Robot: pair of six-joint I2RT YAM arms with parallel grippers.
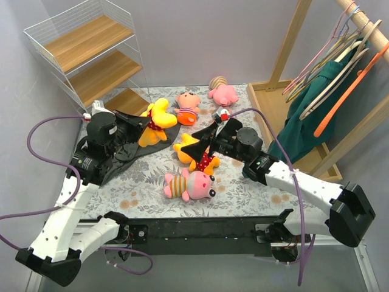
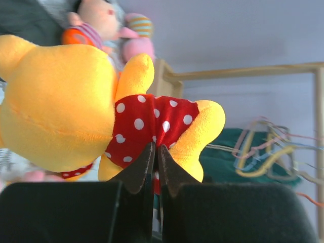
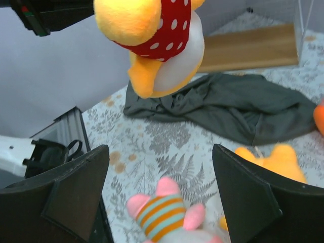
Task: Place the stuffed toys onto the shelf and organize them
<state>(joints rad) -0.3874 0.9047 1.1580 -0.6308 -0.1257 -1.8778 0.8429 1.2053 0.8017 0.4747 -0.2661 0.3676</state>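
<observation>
My left gripper [image 1: 146, 121] is shut on the red dotted shirt of a yellow bear [image 1: 158, 121] and holds it above the table; the pinch shows in the left wrist view [image 2: 156, 149] on the bear [image 2: 55, 101]. My right gripper [image 1: 199, 146] is open and empty over a second yellow bear [image 1: 193, 157]. In the right wrist view [image 3: 159, 149] a pink pig in a striped shirt [image 3: 162, 215] lies below the jaws, and the held bear [image 3: 157, 35] hangs at the top. The pig [image 1: 189, 184] lies near the front. A peach doll [image 1: 187, 107] and another pink pig [image 1: 225, 93] lie at the back. The white wire shelf [image 1: 91, 55] stands at the far left.
A dark grey cloth [image 1: 130, 152] lies crumpled under the left arm, also in the right wrist view [image 3: 238, 106]. A wooden clothes rack [image 1: 340, 67] with hangers and a green garment stands at the right. The table has a leaf-patterned cover [image 1: 140, 188].
</observation>
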